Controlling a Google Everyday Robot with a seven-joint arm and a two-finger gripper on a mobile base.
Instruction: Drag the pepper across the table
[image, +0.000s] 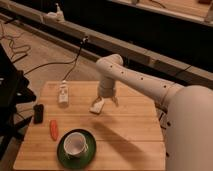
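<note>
The pepper (53, 128) is a small orange-red tapered item lying on the left part of the light-wood table (125, 135), just left of the green saucer. My gripper (106, 101) hangs from the white arm over the table's middle back area, well to the right of the pepper and apart from it. It hovers next to a small white block (97, 106).
A green saucer (76, 150) with a white cup (75, 143) stands at the front left. A small black rectangular item (38, 113) lies near the left edge. A white bottle-like item (63, 93) lies at the back left. Cables run on the floor behind.
</note>
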